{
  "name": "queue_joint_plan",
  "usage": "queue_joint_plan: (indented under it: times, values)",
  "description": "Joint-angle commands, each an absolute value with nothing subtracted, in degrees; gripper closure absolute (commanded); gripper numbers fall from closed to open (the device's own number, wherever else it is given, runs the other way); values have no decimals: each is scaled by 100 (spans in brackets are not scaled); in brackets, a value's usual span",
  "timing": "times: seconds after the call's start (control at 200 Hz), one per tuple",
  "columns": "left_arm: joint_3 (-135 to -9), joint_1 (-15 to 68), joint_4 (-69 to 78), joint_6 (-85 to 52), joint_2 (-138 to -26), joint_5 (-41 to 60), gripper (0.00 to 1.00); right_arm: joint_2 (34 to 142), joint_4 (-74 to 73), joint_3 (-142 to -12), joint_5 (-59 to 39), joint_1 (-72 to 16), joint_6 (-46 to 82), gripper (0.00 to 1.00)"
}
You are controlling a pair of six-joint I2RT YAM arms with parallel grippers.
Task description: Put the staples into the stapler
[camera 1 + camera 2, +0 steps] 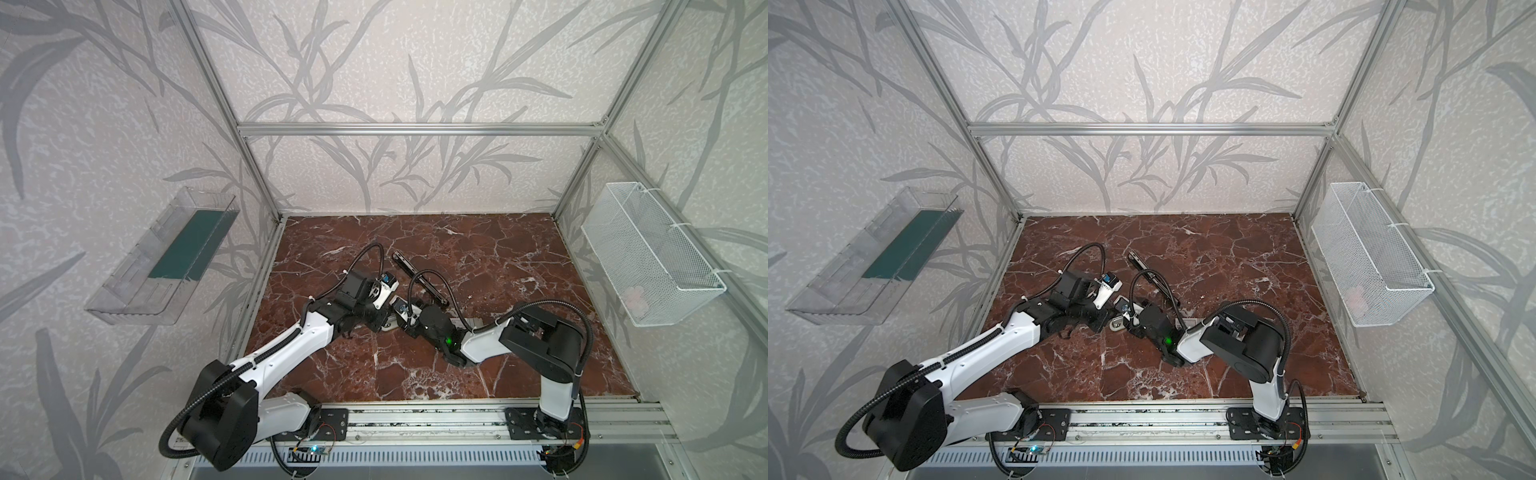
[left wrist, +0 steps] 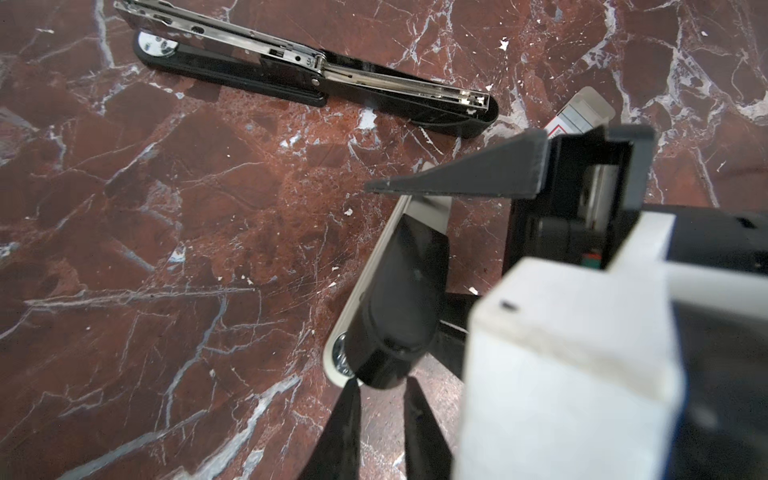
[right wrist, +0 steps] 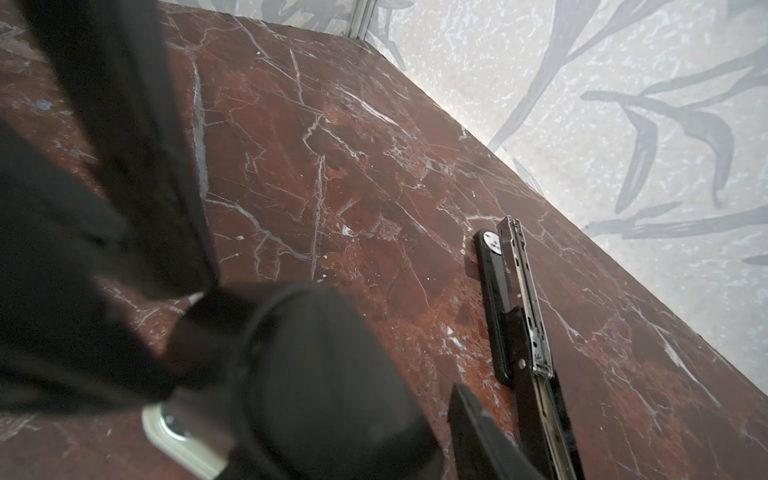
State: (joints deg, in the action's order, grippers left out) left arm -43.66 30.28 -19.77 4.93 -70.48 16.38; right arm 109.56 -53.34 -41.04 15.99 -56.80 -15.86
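Observation:
The black stapler (image 1: 419, 282) (image 2: 307, 70) lies folded open on the marble, its silver rail (image 2: 399, 81) facing up; no gripper touches it. No staples show, only an end of their white, red-printed box (image 2: 582, 112) behind the right gripper. Both grippers meet at a beige-grey stapler with a black top (image 2: 395, 291) (image 3: 311, 374). My right gripper (image 1: 405, 327) straddles it, open, and one finger (image 3: 478, 436) stands a little clear of its side. My left gripper (image 2: 382, 415) is open by a narrow gap, nothing between the fingers, tips at that stapler's black end.
A clear wall tray with a green sheet (image 1: 166, 257) hangs on the left wall. A white wire basket (image 1: 648, 253) hangs on the right wall. The aluminium frame rail (image 1: 415, 419) runs along the table's front edge, carrying both arm bases.

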Motion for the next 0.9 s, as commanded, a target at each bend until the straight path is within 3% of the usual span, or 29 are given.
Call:
queue_joint_plan:
  times: [0.0,0.645,0.75,0.895]
  values:
    - [-4343,3047,-1828,503,-7004,1573,79,10726,-5357,-4129,1471,-5730,-1456,40]
    - [-4207,3041,-1894,101,-6736,999,78,9958,-4422,-4030,419,-5704,-1187,32]
    - [-4228,3041,-1953,-299,-6579,712,62,9610,-3935,-4000,458,-5537,-1057,33]
    - [-4148,3032,-1902,-1139,-6228,255,53,9151,-2637,-4201,15,-5031,-438,36]
